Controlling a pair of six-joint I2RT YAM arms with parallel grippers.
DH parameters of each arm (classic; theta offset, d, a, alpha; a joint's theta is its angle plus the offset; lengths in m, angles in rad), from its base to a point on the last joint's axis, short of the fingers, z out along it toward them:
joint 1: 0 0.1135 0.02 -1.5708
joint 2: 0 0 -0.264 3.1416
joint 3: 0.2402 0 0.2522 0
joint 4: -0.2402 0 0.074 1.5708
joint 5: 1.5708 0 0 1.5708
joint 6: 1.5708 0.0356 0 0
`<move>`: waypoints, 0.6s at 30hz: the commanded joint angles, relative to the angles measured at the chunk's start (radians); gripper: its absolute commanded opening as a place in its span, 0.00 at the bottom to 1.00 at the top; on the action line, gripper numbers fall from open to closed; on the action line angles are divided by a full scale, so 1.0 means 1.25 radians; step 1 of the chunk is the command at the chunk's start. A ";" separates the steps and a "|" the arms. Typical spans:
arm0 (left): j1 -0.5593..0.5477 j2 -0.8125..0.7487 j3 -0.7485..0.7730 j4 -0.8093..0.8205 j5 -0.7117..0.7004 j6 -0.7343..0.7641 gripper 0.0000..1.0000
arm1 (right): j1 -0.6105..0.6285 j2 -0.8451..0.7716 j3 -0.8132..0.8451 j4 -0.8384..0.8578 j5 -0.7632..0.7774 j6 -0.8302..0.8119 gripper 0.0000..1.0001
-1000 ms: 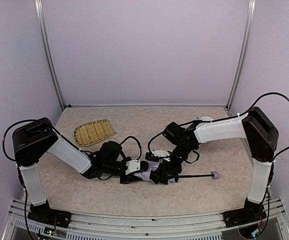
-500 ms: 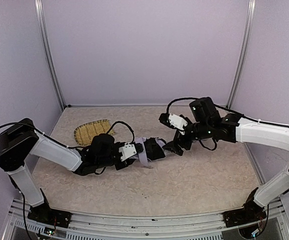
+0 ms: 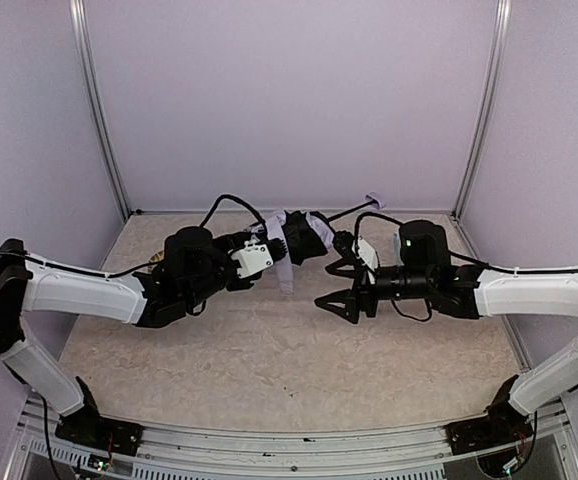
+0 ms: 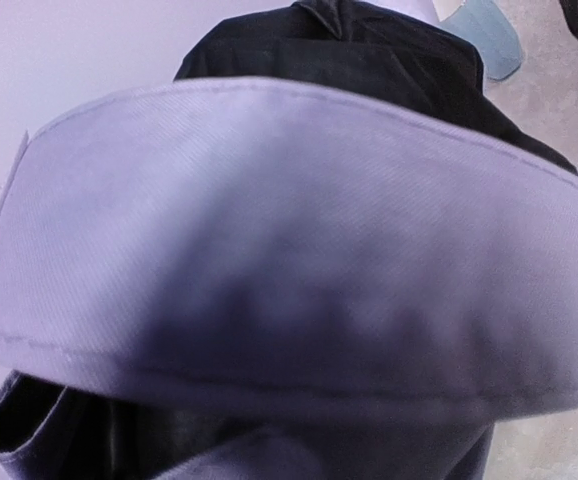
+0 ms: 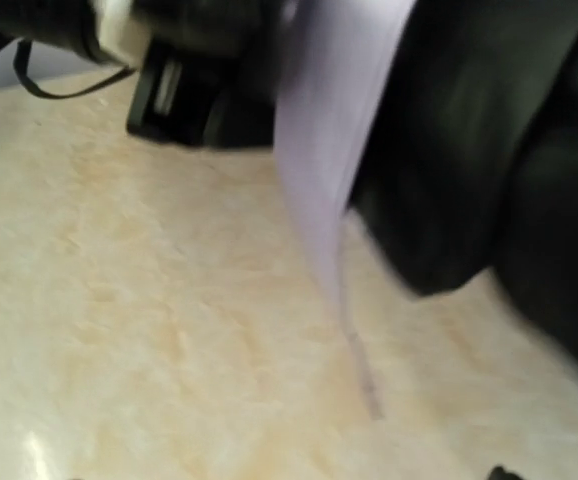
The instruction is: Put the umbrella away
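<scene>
Two arms meet above the middle of the table. The umbrella is held clear of the surface: the left gripper is clamped on its folded canopy. Its long axis runs from the canopy at the left up along the thin shaft toward the far right. The right gripper hangs below and just right of the canopy, jaws spread, holding nothing. The strap dangles just left of the right gripper. The handle is the far tip.
</scene>
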 commanded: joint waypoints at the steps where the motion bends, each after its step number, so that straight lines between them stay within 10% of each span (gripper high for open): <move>1: 0.001 -0.045 0.069 0.035 -0.026 0.050 0.00 | -0.004 0.072 -0.018 0.225 -0.082 0.138 0.85; 10: -0.013 -0.047 0.135 0.019 -0.019 0.035 0.00 | -0.004 0.244 0.041 0.426 -0.110 0.200 0.85; 18: -0.014 -0.039 0.170 0.012 -0.013 0.029 0.00 | -0.004 0.309 0.082 0.434 -0.162 0.211 0.28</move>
